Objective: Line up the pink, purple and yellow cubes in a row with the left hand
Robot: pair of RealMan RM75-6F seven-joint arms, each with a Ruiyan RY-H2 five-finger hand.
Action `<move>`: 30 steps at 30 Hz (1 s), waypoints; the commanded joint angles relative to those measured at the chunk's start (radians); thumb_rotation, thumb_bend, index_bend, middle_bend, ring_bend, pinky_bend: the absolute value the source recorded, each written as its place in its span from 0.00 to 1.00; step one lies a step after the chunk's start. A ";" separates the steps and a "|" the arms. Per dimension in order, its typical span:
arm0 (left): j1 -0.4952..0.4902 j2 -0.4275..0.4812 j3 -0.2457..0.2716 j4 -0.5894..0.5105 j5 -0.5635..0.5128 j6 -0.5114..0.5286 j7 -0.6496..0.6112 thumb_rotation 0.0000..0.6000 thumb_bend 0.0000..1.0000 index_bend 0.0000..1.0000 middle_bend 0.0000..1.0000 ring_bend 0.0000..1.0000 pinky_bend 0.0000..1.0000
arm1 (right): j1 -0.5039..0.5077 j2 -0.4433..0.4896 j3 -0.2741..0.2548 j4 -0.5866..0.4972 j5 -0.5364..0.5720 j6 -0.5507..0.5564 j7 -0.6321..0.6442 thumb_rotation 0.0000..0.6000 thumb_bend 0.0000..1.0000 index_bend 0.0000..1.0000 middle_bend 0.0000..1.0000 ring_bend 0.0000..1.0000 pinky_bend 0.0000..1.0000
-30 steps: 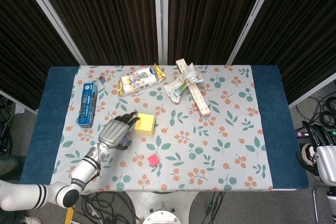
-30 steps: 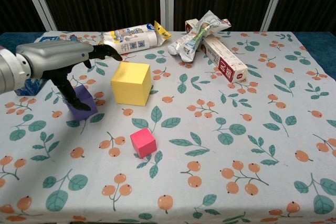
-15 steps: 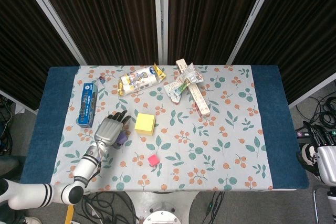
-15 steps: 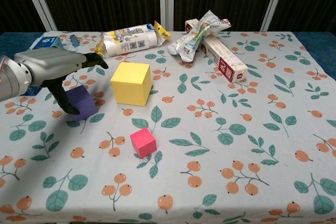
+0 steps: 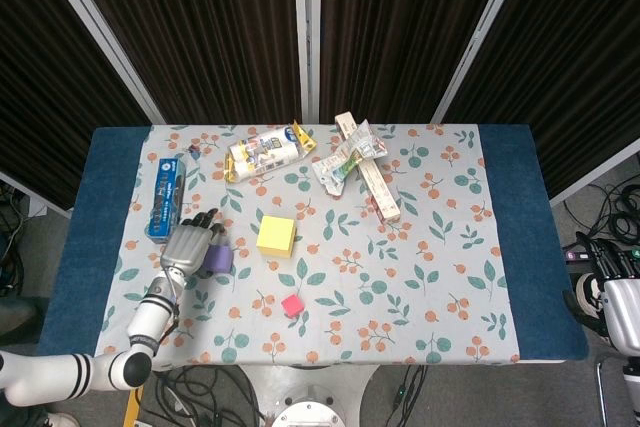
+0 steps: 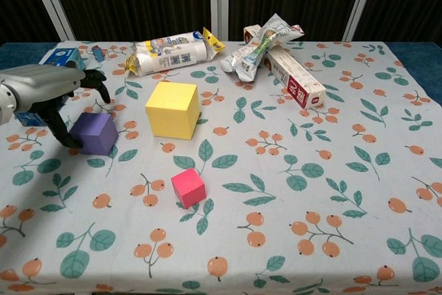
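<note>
Currently the left hand (image 6: 48,91) is at the small purple foam cube (image 6: 95,133), fingers (image 6: 93,81) closing around it. Large yellow foam cube (image 6: 173,109) just right; small pink foam cube (image 6: 188,187) nearer front on the floral-cloth surface (image 6: 331,170).

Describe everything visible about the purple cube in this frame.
The purple cube is a small, matte, plain-faced block, foam-like in look, sitting flat on the floral tablecloth, left of the larger yellow cube and apart from it. The left hand is against its left side, dark fingers touching it; a firm grip cannot be confirmed.
</note>
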 commanded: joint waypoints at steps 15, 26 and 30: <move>0.024 -0.015 -0.041 0.042 0.045 -0.046 -0.108 1.00 0.24 0.56 0.33 0.16 0.27 | 0.000 -0.001 0.002 0.001 0.002 0.001 0.000 1.00 0.24 0.06 0.17 0.13 0.22; -0.043 -0.047 -0.108 0.148 0.045 -0.075 -0.074 1.00 0.24 0.54 0.32 0.16 0.27 | -0.004 0.000 0.002 0.005 0.011 0.001 0.001 1.00 0.24 0.06 0.17 0.13 0.22; -0.075 -0.065 -0.130 0.181 0.013 -0.121 -0.066 1.00 0.24 0.54 0.32 0.16 0.26 | -0.007 0.001 0.002 0.005 0.014 0.003 -0.001 1.00 0.24 0.06 0.17 0.13 0.22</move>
